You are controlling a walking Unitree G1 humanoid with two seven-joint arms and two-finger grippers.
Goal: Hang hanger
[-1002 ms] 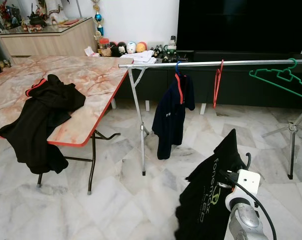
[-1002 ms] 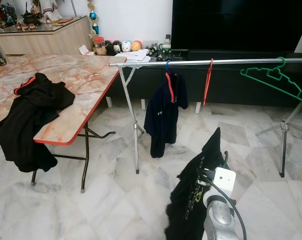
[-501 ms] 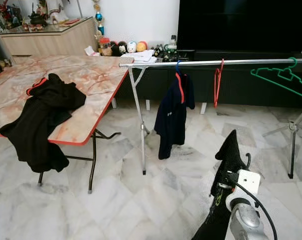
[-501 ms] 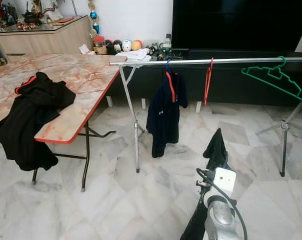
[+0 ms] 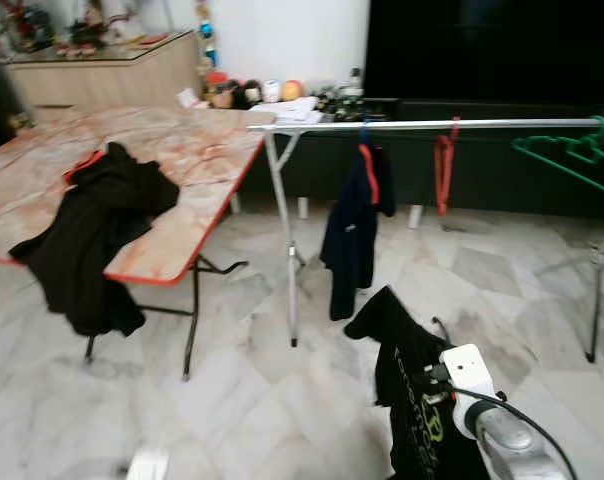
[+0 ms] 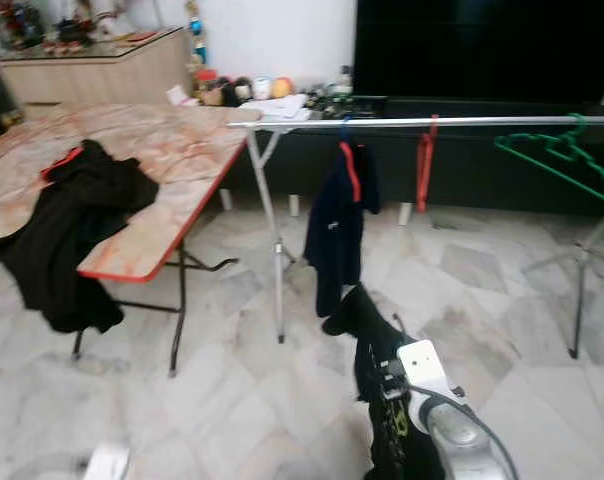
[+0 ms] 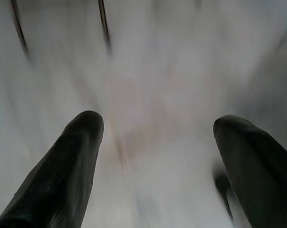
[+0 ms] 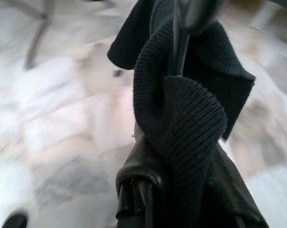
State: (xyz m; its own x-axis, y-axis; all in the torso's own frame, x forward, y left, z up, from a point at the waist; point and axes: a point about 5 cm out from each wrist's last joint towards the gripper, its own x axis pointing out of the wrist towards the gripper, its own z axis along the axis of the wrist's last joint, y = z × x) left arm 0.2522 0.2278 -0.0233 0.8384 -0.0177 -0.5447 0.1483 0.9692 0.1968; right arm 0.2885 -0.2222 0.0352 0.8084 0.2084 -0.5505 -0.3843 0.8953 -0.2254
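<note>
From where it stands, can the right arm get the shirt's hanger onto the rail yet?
Probably not yet. The right gripper holds the black shirt low, well short of the rail. Open floor lies between, so stepping closer looks unobstructed.

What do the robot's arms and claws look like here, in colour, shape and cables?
The right arm is silver and rounded, with a white box-shaped block at its wrist and a thin black cable looping along it. The left claw has two long black fingers, matte, finely textured and rounded at the tips. The right claw is black too, with a glossy housing.
</note>
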